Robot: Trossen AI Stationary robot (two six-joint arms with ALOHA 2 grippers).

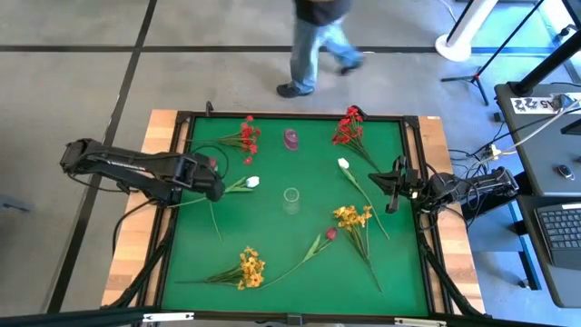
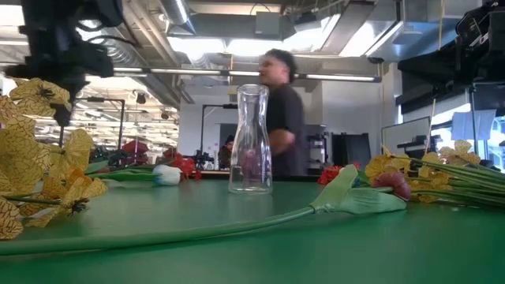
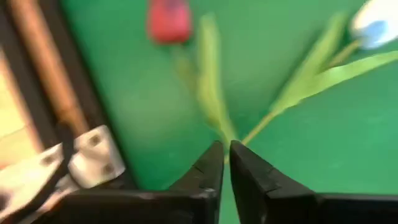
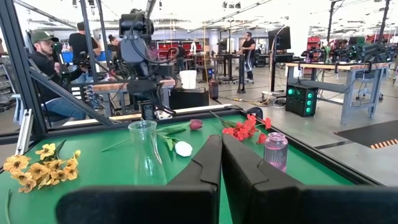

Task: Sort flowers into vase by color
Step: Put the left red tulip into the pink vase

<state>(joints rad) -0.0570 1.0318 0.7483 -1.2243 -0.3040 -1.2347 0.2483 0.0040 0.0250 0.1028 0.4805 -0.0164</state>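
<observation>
My left gripper (image 1: 214, 189) (image 3: 225, 157) is nearly shut above the thin green stalk of a white tulip (image 1: 252, 182) (image 3: 375, 25) on the mat's left half. A dark magenta bud (image 3: 168, 18) lies just beyond it. My right gripper (image 1: 392, 189) (image 4: 221, 155) is shut and holds nothing, above the mat's right edge. A clear vase (image 1: 291, 200) (image 2: 251, 142) (image 4: 144, 155) stands at the mat's middle, and a small pink vase (image 1: 290, 138) (image 4: 275, 150) farther back. Red sprays (image 1: 245, 136) (image 1: 349, 127), yellow sprays (image 1: 250, 266) (image 1: 354, 218), another white tulip (image 1: 343, 164) and a magenta tulip (image 1: 331, 233) lie flat. My left gripper hovers empty over the white tulip's stalk (image 3: 227, 138), where the leaves branch off, well back from the bud. The fingers come from above, slanting toward the table's right. The bud and leaves lie on the mat, and the stalk's other end (image 1: 216, 225) trails toward the left edge.
A black raised frame (image 1: 182, 116) borders the green mat. A person (image 1: 318, 41) walks past the far edge, and others sit behind it (image 4: 43, 62). Open mat lies between the clear vase and the near edge (image 1: 290, 291).
</observation>
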